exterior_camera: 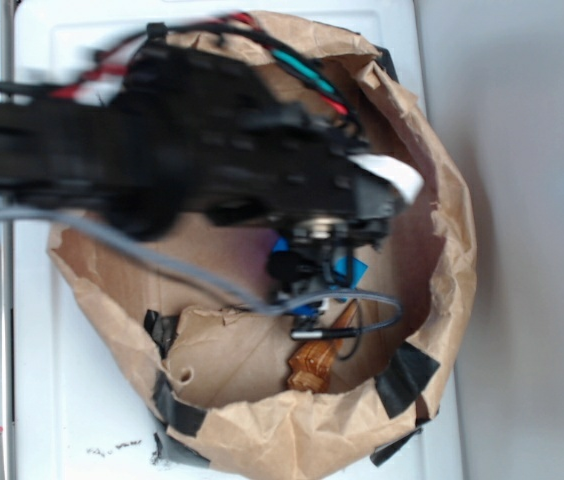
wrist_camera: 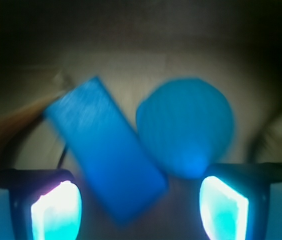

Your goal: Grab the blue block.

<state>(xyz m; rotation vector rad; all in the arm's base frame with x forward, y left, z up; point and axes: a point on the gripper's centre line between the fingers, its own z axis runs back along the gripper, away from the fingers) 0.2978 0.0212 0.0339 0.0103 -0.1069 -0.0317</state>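
The blue block is a flat bright blue bar lying at a slant, its near end between my two glowing pads. My gripper is open, its jaws wide apart and touching nothing. Right of the block sits the round teal-blue ball, touching or nearly touching it. In the exterior view the black arm covers the upper-left part of the paper bag. The gripper hangs low inside it, and only small bits of blue show beside the fingers.
The crumpled brown bag walls ring the work area closely, patched with black tape. A brown carved wooden piece lies near the bag's front wall. A grey cable loops across the bag. The brown piece appears at the wrist view's left.
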